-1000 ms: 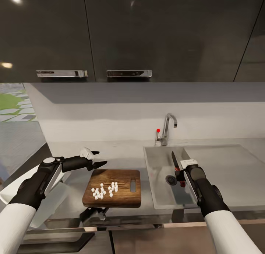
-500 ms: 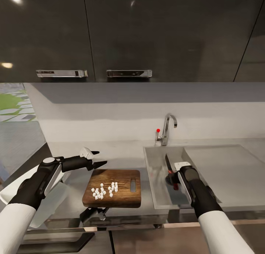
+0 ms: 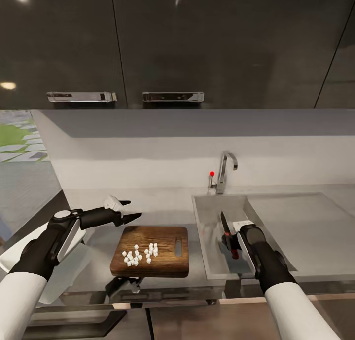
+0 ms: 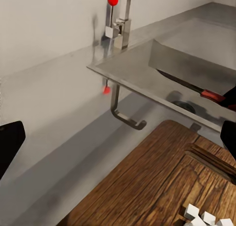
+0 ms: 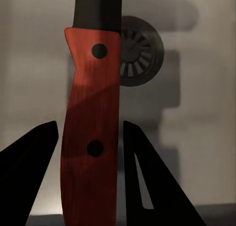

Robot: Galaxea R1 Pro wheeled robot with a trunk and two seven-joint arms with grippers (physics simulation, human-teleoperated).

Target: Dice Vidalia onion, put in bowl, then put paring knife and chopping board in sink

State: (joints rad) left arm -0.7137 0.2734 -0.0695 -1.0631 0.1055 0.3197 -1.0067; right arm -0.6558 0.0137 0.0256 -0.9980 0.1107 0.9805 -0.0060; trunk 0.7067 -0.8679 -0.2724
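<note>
Hovering over the sink (image 3: 212,261), the right pincer (image 3: 231,241) has the paring knife (image 3: 226,227) between its fingers, dark blade pointing toward the back wall. In the right wrist view the red-orange handle (image 5: 91,122) sits between the two dark fingers (image 5: 147,181), above the round drain (image 5: 140,51), but there's a sliver of gap on each side, so I honestly can't tell if it's pinching the knife or loose around it.

The left pincer (image 3: 129,209) is spread wide, hanging over the table (image 3: 162,209) just past the far left corner of the chopping board (image 3: 167,268). The board lies flat beside the sink, slot handle toward the basin, with a scatter of white onion dice (image 3: 140,254) on it.

Room-wise: glossy grey worktop, pale backsplash, a curved chrome tap (image 3: 224,172) with a red knob (image 3: 212,173) behind the sink, and dark glossy upper cabinets (image 3: 197,44) with chrome handles (image 3: 172,97). A white bowl (image 3: 12,256) peeks out behind the left arm.
</note>
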